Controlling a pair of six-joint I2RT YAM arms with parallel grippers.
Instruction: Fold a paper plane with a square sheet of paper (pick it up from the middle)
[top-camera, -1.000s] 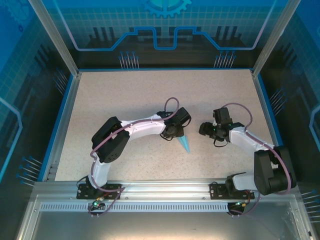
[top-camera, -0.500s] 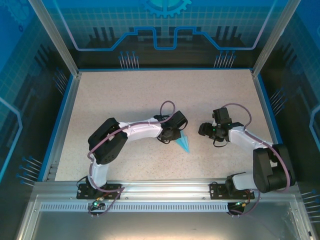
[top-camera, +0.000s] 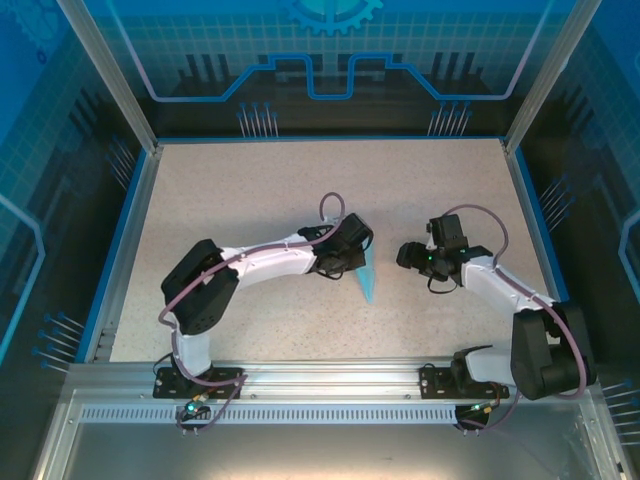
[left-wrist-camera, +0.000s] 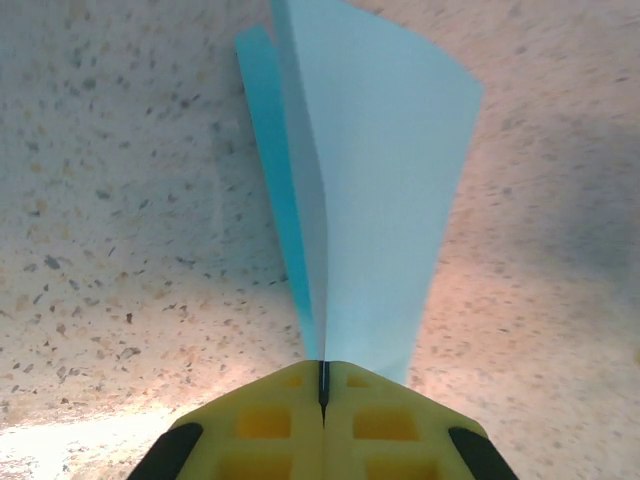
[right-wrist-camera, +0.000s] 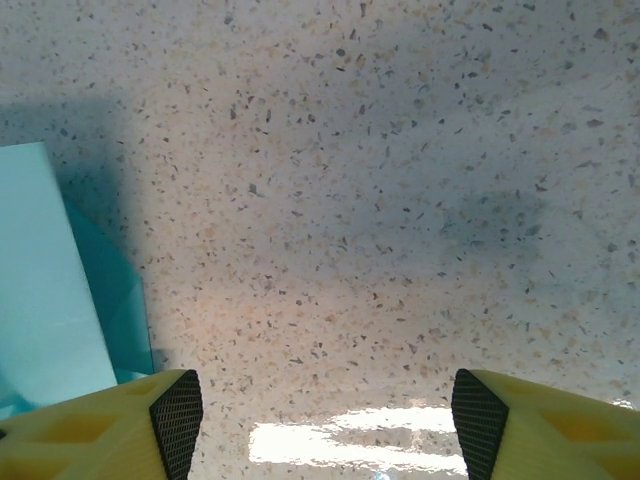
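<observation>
Pinching the paper plane (left-wrist-camera: 370, 180) near its middle, the left gripper (left-wrist-camera: 322, 375) is pressing its yellow jaws together on the folded light-blue layers. The plane is sitting near the middle of the table (top-camera: 250, 200), fanning out away from the gripper and possibly touching the surface. The right gripper (right-wrist-camera: 325, 410) is hovering just beside the plane, jaws standing wide apart and gripping nothing.

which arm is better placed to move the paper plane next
Left. The left gripper is shut on the paper plane, which sticks out from between its closed fingers. The right gripper is open beside the plane over bare table, holding nothing.
</observation>
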